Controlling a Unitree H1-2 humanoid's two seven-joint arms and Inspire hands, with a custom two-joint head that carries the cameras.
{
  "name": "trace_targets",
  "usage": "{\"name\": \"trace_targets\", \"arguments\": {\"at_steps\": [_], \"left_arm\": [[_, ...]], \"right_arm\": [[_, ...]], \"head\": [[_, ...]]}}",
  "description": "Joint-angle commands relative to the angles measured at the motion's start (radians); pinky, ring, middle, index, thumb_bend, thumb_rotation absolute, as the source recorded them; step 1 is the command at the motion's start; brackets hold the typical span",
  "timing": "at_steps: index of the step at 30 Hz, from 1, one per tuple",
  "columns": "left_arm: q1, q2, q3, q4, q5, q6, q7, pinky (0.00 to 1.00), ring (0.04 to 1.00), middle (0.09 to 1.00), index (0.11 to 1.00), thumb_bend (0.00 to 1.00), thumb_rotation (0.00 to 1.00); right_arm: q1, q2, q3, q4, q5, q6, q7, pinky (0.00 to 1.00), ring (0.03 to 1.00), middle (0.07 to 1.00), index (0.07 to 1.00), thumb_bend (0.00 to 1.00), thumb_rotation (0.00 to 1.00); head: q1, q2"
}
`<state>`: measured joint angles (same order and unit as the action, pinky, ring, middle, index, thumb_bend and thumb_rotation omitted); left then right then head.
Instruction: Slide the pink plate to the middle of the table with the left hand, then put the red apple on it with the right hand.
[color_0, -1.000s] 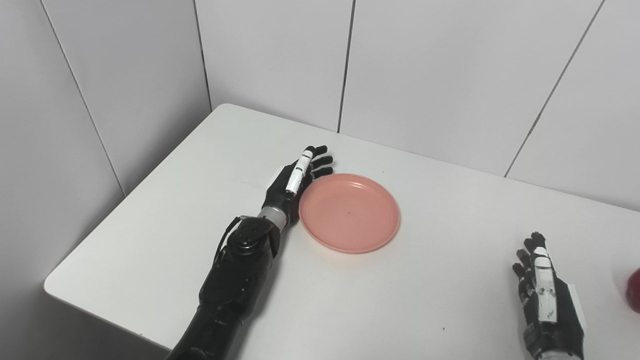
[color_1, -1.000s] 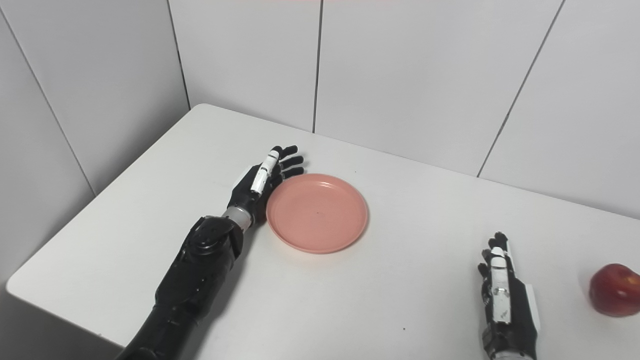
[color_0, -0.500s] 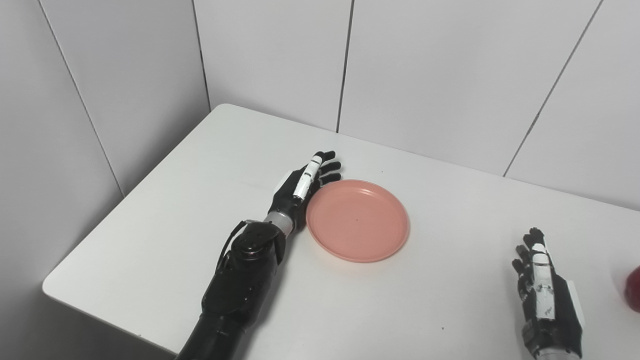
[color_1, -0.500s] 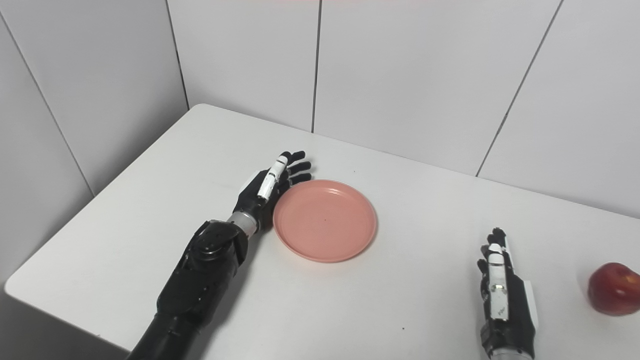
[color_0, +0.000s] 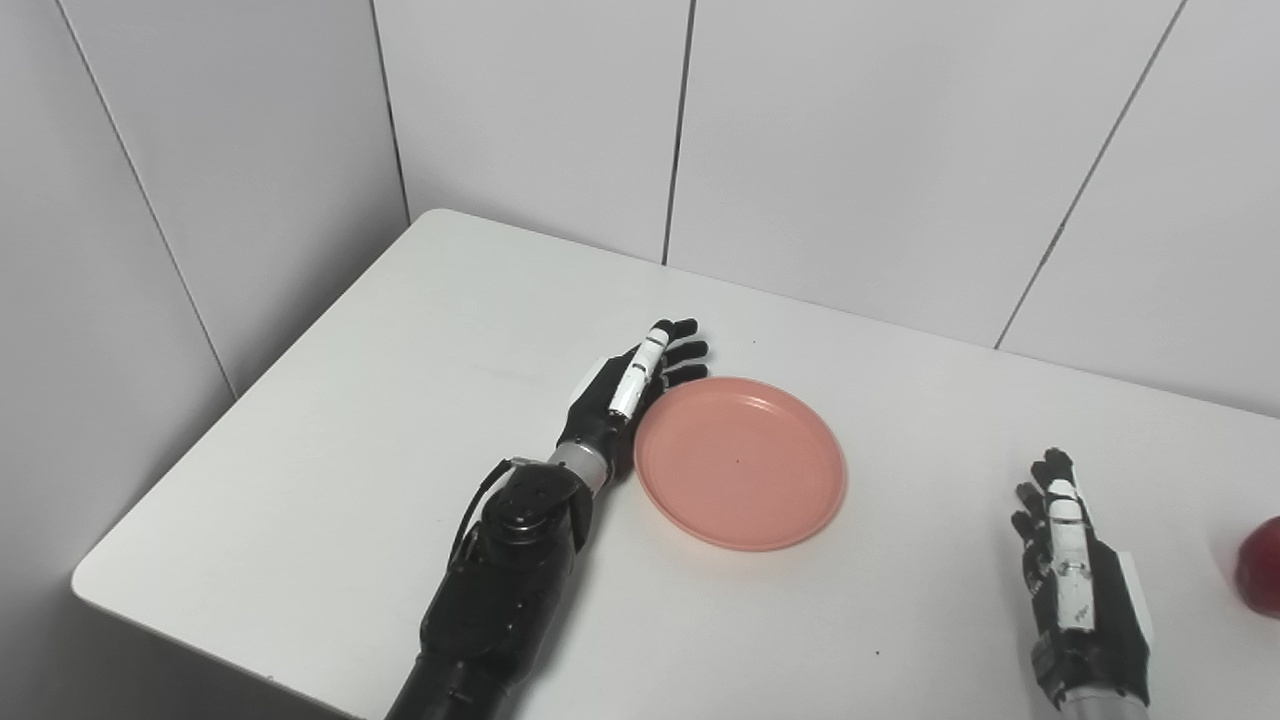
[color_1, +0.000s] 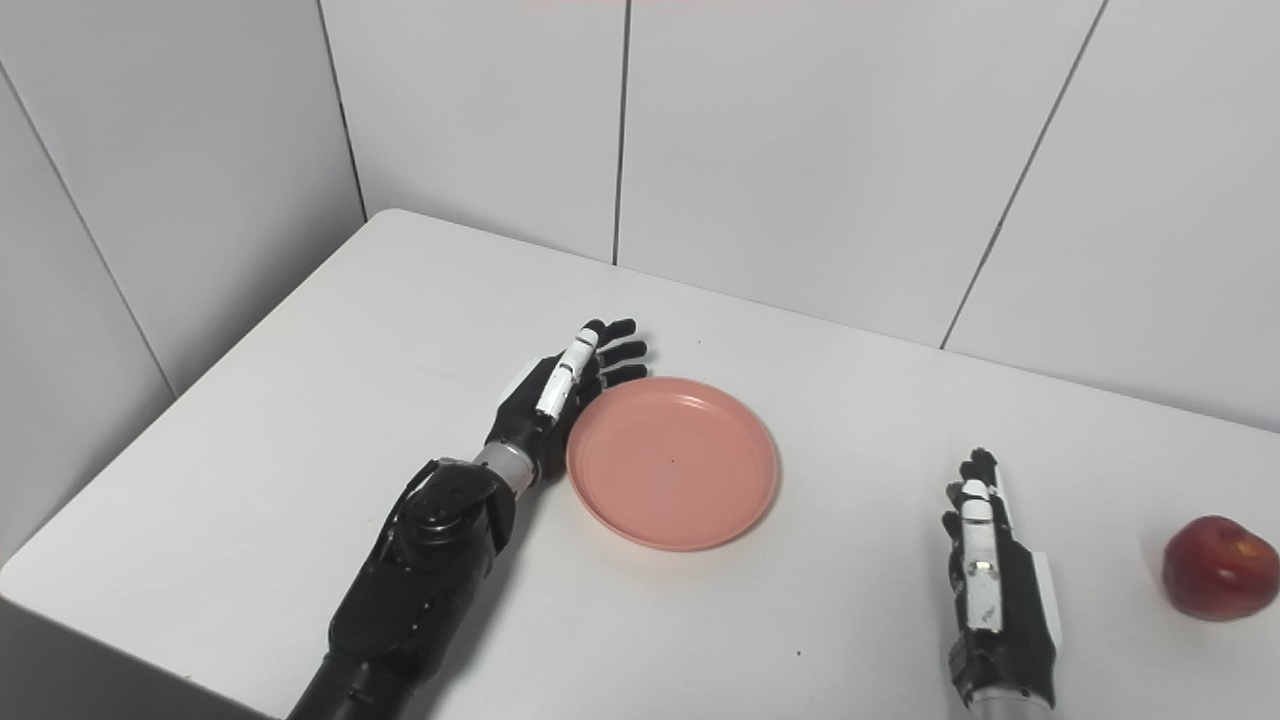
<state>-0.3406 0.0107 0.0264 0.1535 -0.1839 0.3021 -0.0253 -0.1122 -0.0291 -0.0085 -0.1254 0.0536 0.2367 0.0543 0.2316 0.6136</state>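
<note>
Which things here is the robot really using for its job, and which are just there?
For the job:
- pink plate
- red apple
- left hand, open, against the plate's left edge
- right hand, open, waiting between the plate and the apple

Just there:
- white table
- grey wall panels

Both head cameras look down from above, side by side, sharing the white table (color_1: 300, 420).

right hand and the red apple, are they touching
Apart. The right eye view shows bare white table between the right hand and the red apple; the hand stands on its edge, fingers close together, holding nothing.
</note>
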Motion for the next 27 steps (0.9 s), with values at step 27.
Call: {"name": "trace_targets", "arguments": {"at_steps": [27], "left_arm": [[0.001,-0.101,-0.075,-0.032,0.018,-0.003,-0.022,0.84,0.859,0.868,0.855,0.38,1.0]], "right_arm": [[-0.021,0.02,0.021,-0.062,-0.023,0.017,-0.028,1.0,0.977,0.983,0.975,0.22,1.0]], "head": [[-0.083,0.045]]}}
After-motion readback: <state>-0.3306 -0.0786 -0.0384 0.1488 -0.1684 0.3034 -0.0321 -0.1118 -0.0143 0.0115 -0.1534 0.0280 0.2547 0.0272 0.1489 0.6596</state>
